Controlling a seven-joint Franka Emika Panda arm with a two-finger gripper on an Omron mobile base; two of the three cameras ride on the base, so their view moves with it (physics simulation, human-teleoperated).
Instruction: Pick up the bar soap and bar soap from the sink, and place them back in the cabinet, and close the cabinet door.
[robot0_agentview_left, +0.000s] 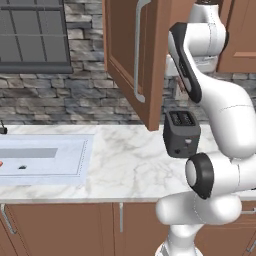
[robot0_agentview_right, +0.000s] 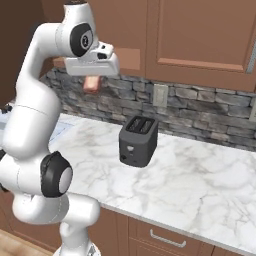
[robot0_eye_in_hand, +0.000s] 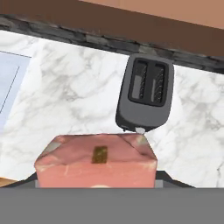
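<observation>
The fingers were clenched on a pinkish soap, held high above the worktop near the toaster. The carrying step seemed in hand. Next, the soap would need lifting into the cabinet behind the open door.

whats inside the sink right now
In the sink, a sliver of orange bar soap shows at the picture's left edge, plus a small dark drain. The rest of the basin is cut off.
</observation>
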